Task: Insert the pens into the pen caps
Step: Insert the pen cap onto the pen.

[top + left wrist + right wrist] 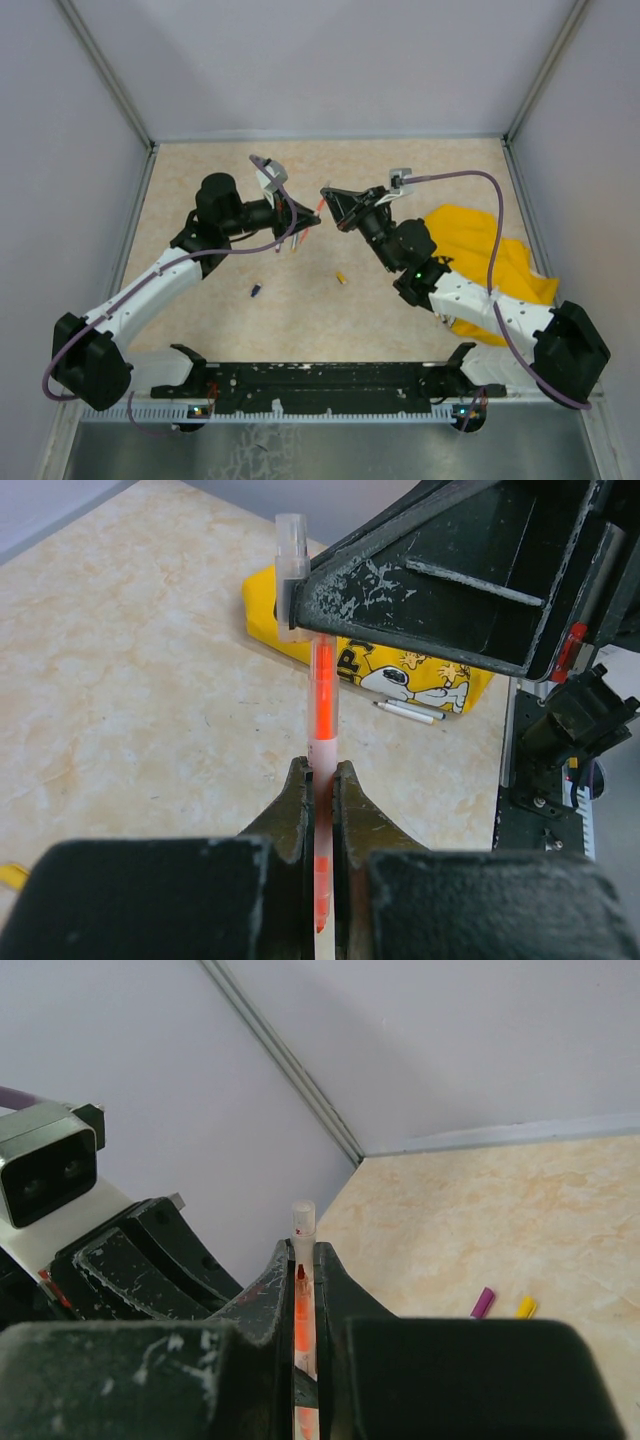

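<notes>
Yellow cloth on marbled table

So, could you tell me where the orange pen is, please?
In the left wrist view, the orange pen is clamped in the left gripper, held above the table's middle, its far end close to the clear cap in the right gripper.

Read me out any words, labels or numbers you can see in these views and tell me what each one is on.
"P": the one letter that seems legible, dark print on the yellow cloth beside a cartoon dog; the rest is covered by the orange pen.
Thin pen lying by the cloth: markings too small to read.
No other readable text in any view.
</notes>
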Robot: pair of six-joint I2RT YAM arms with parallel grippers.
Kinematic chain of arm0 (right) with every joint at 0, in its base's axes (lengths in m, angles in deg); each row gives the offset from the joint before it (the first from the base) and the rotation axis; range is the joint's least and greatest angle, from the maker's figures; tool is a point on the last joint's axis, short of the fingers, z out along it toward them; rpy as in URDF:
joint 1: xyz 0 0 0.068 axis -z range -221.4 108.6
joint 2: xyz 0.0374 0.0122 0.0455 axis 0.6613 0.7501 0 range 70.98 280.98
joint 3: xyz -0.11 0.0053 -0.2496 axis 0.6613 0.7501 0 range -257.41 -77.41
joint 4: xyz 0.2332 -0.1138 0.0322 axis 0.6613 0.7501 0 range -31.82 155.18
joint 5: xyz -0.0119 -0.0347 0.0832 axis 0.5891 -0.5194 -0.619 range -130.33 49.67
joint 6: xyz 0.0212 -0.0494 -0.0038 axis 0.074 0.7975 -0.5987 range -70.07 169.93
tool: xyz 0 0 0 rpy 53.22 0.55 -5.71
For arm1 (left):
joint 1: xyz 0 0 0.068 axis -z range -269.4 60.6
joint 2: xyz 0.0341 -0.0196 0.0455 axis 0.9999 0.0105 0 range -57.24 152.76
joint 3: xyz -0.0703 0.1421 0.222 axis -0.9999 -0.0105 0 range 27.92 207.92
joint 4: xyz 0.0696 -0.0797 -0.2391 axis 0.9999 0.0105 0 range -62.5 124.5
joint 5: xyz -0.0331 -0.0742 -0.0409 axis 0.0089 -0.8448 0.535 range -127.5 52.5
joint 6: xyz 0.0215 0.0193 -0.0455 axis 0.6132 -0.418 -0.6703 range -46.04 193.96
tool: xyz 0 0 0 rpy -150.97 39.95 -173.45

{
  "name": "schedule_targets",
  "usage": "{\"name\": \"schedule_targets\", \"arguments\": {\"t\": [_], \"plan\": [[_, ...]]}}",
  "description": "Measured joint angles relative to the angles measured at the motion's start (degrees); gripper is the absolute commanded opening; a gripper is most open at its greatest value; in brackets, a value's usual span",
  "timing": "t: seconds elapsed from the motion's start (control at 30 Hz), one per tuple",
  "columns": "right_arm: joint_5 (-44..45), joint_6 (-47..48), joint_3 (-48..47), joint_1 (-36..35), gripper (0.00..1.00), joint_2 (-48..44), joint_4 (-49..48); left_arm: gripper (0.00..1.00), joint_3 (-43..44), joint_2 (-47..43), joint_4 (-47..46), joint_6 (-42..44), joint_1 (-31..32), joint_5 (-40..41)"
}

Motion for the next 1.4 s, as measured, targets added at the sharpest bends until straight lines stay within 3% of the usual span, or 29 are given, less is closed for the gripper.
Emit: {"name": "schedule_targets", "arguments": {"t": [0.4, 1.4], "plan": [[3.4, 0.1, -5.0, 0.0, 0.00, -0.1, 2.3, 0.00, 0.0, 0.0, -0.3, 0.0, 0.0, 0.1], [3.6, 0.0, -2.3, 0.0, 0.00, -0.7, 3.5, 0.00, 0.0, -0.5, -0.3, 0.0, 0.0, 0.7]]}}
